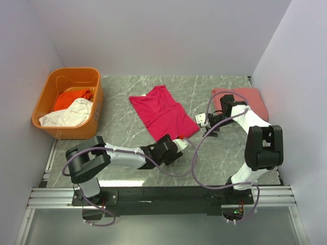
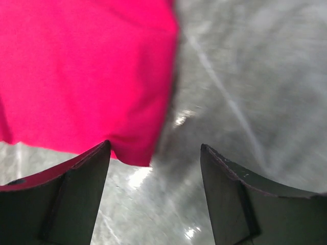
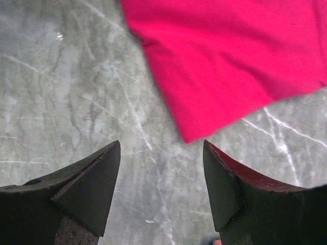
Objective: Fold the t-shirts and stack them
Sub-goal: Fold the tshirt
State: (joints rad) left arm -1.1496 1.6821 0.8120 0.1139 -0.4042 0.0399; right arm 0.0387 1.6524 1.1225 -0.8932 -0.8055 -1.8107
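Ok, both jaws were spread, empty: left gripper (image 2: 156,148) and right gripper (image 3: 162,145) at crimson t-shirt (image 1: 163,113) corners; I'd pinch both evenly.

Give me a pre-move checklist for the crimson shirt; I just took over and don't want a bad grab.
1. Left gripper open, nothing in it: ok.
2. Right gripper open, nothing in it: ok.
3. Crimson shirt spread on the table, apart from the tub: ok.
4. A shirt corner just ahead of each gripper's fingertips: ok.
5. Pink shirt at the far right neatly folded for stacking: cannot tell, the right arm covers part of it.
6. Tub emptied: not ok, an orange shirt and a white shirt lie in it.
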